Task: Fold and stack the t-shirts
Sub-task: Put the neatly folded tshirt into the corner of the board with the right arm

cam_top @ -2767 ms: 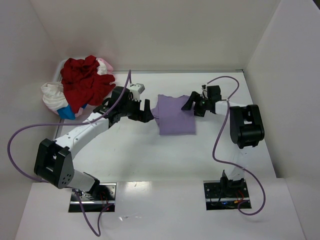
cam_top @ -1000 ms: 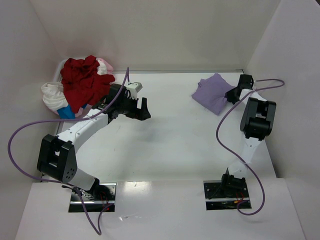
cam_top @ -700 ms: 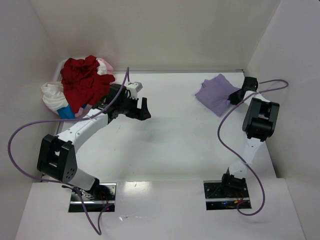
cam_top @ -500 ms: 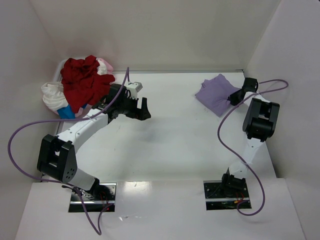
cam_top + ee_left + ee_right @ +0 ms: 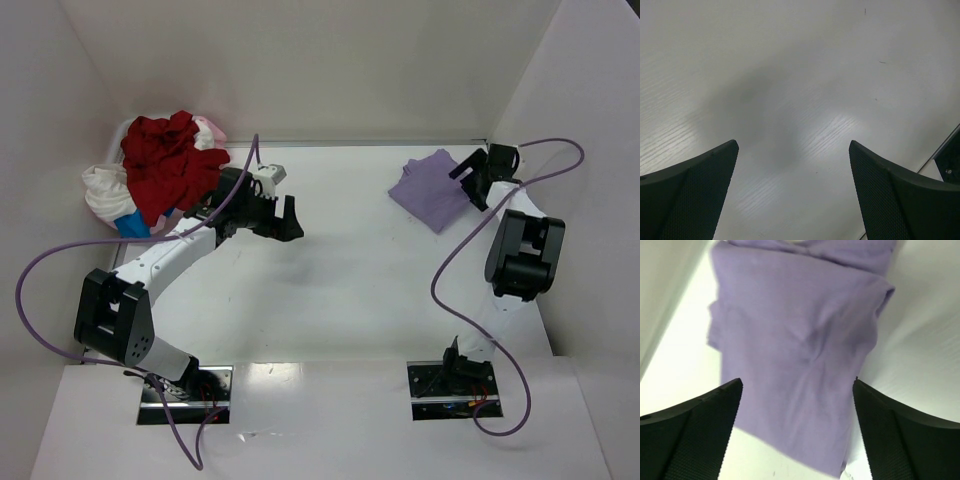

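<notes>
1. Lavender shirt [image 5: 430, 187] lies folded and flat on the table [image 5: 350, 290], in the upper right of the top view near the back corner.
2. Right gripper [image 5: 467, 182] is at the shirt's right edge, with its jaws wide apart and gripping nothing. Contact with the cloth cannot be told.
3. Left gripper [image 5: 290, 220] is left of centre over the table, spread wide with nothing between the fingers.
4. Red shirt [image 5: 170, 165], white shirt [image 5: 103, 190] and pink shirt [image 5: 208, 130] are heaped crumpled at the upper left, red on top, well apart from the lavender one.

White table [image 5: 350, 290] w/ folded lavender t-shirt [image 5: 428, 187] at far-R corner
</notes>
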You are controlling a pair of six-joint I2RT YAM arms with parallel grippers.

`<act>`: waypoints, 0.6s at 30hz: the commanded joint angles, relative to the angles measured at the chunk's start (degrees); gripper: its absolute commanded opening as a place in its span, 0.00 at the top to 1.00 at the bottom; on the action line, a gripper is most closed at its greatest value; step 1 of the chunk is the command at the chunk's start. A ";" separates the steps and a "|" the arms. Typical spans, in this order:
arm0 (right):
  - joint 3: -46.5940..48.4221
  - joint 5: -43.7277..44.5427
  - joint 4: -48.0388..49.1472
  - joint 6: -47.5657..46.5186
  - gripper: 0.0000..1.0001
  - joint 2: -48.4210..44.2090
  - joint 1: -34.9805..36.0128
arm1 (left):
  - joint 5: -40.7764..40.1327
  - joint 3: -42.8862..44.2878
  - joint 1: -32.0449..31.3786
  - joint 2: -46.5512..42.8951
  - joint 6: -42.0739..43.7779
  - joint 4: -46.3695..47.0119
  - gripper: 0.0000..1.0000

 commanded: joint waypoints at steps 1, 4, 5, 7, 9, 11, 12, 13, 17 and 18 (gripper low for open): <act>0.18 3.60 -0.81 -3.09 0.02 -7.63 0.90 | 2.04 -0.03 0.27 -1.77 0.26 2.81 0.01; -1.13 4.39 -2.91 -3.10 0.00 -10.18 3.35 | 2.04 -0.55 0.27 -2.92 0.26 2.81 0.01; -2.09 4.40 -3.44 -3.10 0.00 -11.76 3.97 | 2.04 -0.55 0.27 -2.92 0.26 2.81 0.01; -3.33 4.92 -5.20 -3.10 0.00 -13.17 5.54 | 2.04 -1.08 0.27 -4.41 0.26 2.81 0.01; -5.96 4.92 -5.20 -3.10 0.00 -15.11 6.69 | 2.04 -1.08 0.27 -5.20 0.26 2.81 0.01; -9.02 4.40 -5.73 -1.44 0.00 -15.64 8.01 | 2.04 -1.70 0.27 -5.91 0.26 2.81 0.01; -10.26 4.40 -6.25 -0.73 0.00 -16.25 8.01 | 2.04 -1.70 0.27 -6.43 0.26 2.81 0.01; -11.49 4.40 -6.26 -0.03 0.00 -16.26 8.62 | 2.04 -2.22 0.27 -6.96 0.26 2.81 0.01; -18.26 4.40 -3.37 2.53 0.00 -17.31 8.63 | 2.04 -2.22 0.27 -8.19 0.26 2.81 0.01; -18.80 5.09 -3.36 3.05 0.00 -17.31 8.63 | 2.04 -2.22 0.27 -8.19 0.26 2.81 0.01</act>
